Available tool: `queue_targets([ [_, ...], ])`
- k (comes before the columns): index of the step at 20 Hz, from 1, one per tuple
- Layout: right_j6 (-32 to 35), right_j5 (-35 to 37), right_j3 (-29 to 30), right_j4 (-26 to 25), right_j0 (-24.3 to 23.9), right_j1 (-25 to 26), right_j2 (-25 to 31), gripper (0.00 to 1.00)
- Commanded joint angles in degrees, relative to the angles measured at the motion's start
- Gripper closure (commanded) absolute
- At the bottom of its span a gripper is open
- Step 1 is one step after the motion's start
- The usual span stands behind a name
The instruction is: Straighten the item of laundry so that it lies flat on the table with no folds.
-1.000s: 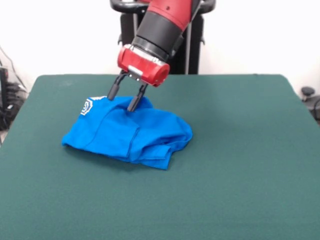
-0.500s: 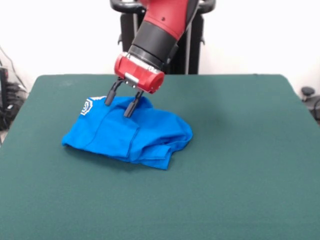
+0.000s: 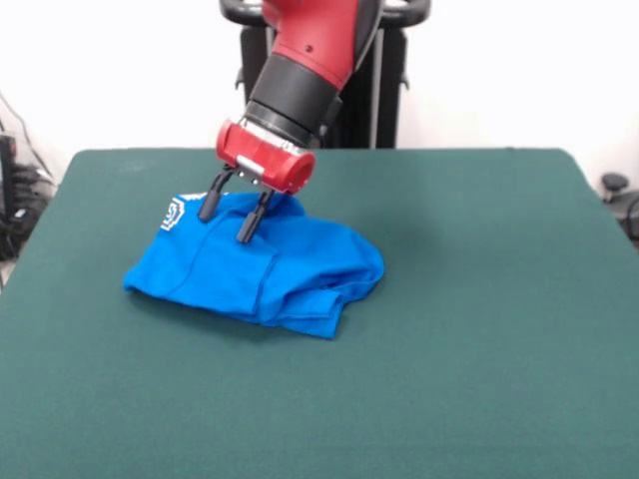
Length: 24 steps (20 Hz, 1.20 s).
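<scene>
Your gripper (image 3: 227, 223) hangs with its two dark fingers spread apart, holding nothing, their tips right at the far upper part of the shirt; you cannot tell whether they touch the cloth. The table (image 3: 479, 349) is mostly bare green around it. The item of laundry (image 3: 255, 264) sits left of centre, bunched and folded over itself, with only a scrap of white print showing. Judging by that, the flattening is hardly begun: every fold remains.
</scene>
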Motion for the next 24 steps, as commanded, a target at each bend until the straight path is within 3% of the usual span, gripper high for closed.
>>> queue_targets([
  [1, 4.9, -0.4, -0.1, 4.9, 1.3, -0.4, 6.8, 0.0],
  [6, 3.5, 0.4, -0.4, 3.2, 0.9, -0.9, 7.4, 0.0],
  [12, 4.7, 2.6, 2.1, 0.2, -3.3, -6.0, 14.4, 0.0],
  [24, 3.7, 1.8, 2.7, 1.0, -4.3, -6.0, 14.9, 0.0],
])
